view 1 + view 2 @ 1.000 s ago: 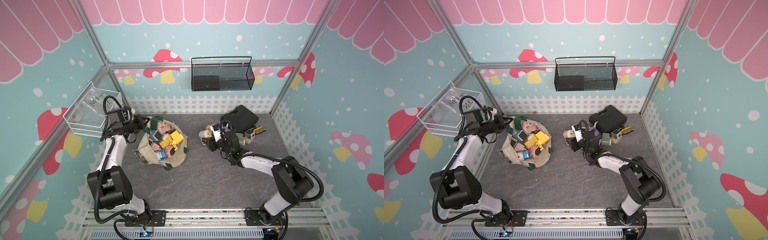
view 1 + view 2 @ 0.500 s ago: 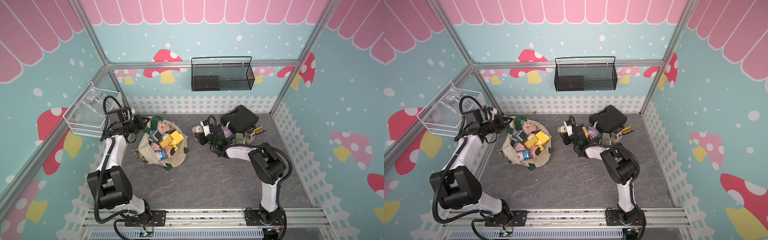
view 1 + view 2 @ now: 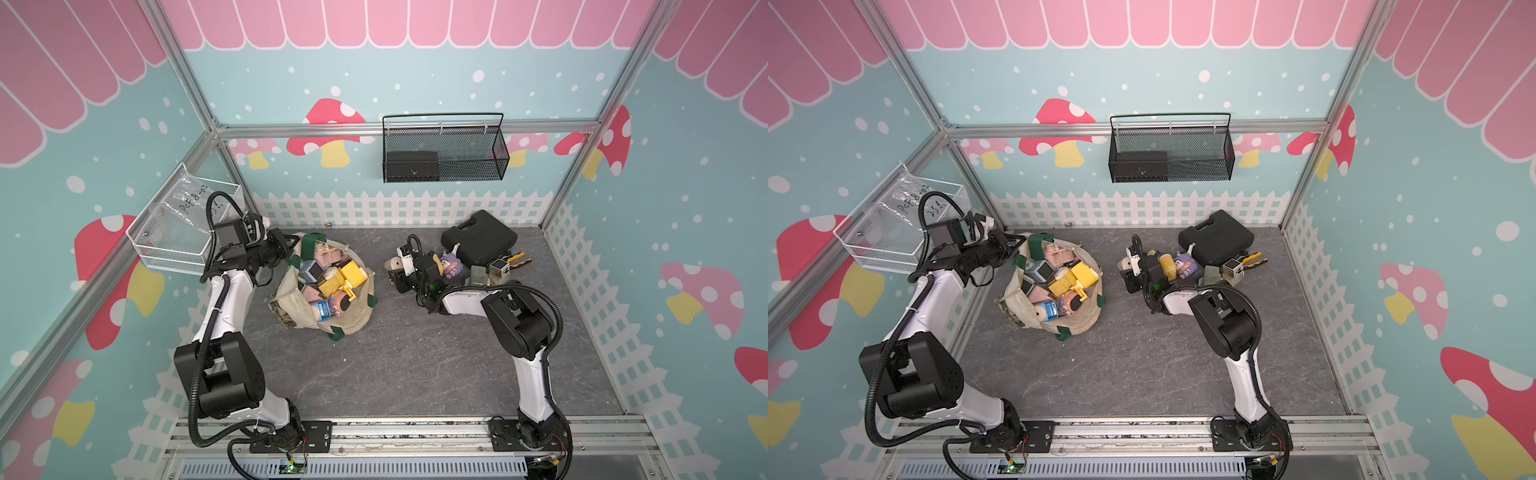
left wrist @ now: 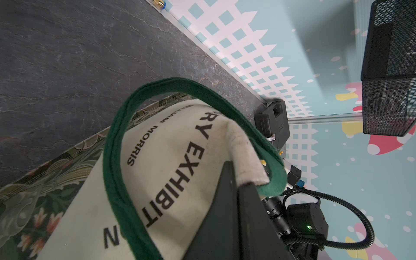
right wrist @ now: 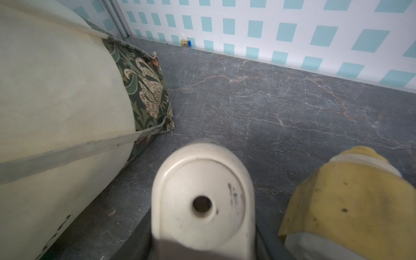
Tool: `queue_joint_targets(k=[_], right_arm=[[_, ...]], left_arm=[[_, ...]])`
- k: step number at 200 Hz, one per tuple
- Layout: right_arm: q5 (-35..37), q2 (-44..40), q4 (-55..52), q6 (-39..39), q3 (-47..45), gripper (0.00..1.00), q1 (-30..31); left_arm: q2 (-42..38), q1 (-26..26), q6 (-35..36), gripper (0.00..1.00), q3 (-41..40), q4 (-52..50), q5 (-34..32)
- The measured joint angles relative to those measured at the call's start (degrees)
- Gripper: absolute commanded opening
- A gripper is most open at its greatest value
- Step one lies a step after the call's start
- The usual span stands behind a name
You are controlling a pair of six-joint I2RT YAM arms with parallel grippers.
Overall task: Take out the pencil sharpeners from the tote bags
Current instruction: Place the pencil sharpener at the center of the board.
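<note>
Pencil sharpeners (image 3: 453,266), five out, one tote bag (image 3: 353,318)

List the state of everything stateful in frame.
tote bag: slumped, mouth open
bagged sharpeners: inside the tote bag
left gripper: shut on the tote bag's rim
right gripper: shut on beige sharpener
beige sharpener: held, outside the bag
loose sharpeners: out, beside the black case
black case: closed

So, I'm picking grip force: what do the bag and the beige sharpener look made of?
The bag looks like cream woven canvas, matte; it sags and folds at the rim. The beige sharpener is probably hard moulded plastic: smooth, faint sheen, dark scuffs.
</note>
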Motion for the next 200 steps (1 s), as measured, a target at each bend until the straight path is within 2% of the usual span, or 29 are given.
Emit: queue_joint_targets(k=[50, 133, 200], right_arm=[[1.7, 1.5, 0.0, -1.0, 0.2, 0.33, 0.1], [4.1, 1.5, 0.0, -2.4, 0.2, 0.66, 0.1], [5.0, 1.5, -0.3, -3.9, 0.3, 0.74, 0.1]], left_arm=[[0.0, 0.0, 0.0, 0.00, 0.0, 0.0, 0.0], [0.0, 0.0, 0.0, 0.00, 0.0, 0.0, 0.0], [0.0, 0.0, 0.0, 0.00, 0.0, 0.0, 0.0]])
